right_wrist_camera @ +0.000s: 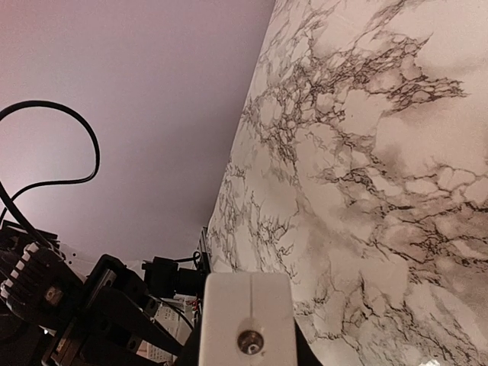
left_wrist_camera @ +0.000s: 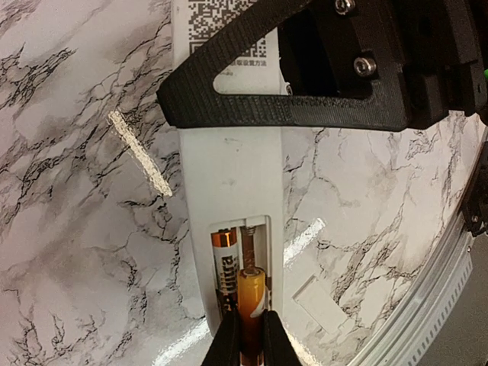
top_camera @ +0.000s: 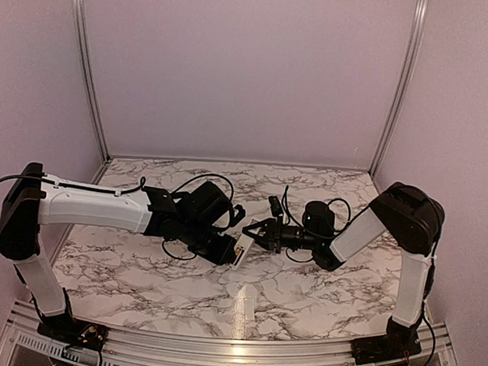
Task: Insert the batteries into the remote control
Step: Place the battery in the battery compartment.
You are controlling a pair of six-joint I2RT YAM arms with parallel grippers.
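Note:
The remote control (left_wrist_camera: 229, 164) is held back side up above the table, its battery compartment open. One battery (left_wrist_camera: 223, 278) lies seated in the left slot. My left gripper (left_wrist_camera: 251, 326) is shut on a second, orange battery (left_wrist_camera: 252, 293), whose tip is in the right slot just below the spring. My right gripper (top_camera: 260, 232) is shut on the remote; its black finger (left_wrist_camera: 305, 107) crosses the remote's upper part. The right wrist view shows the remote's white end face (right_wrist_camera: 248, 320). From above the remote (top_camera: 243, 249) sits between both grippers.
The white battery cover (left_wrist_camera: 324, 305) lies flat on the marble table (top_camera: 143, 268) in front of the remote. The table's aluminium front rail (left_wrist_camera: 438, 301) runs close by. Cables (top_camera: 203, 181) loop behind both wrists. Lilac walls enclose the table.

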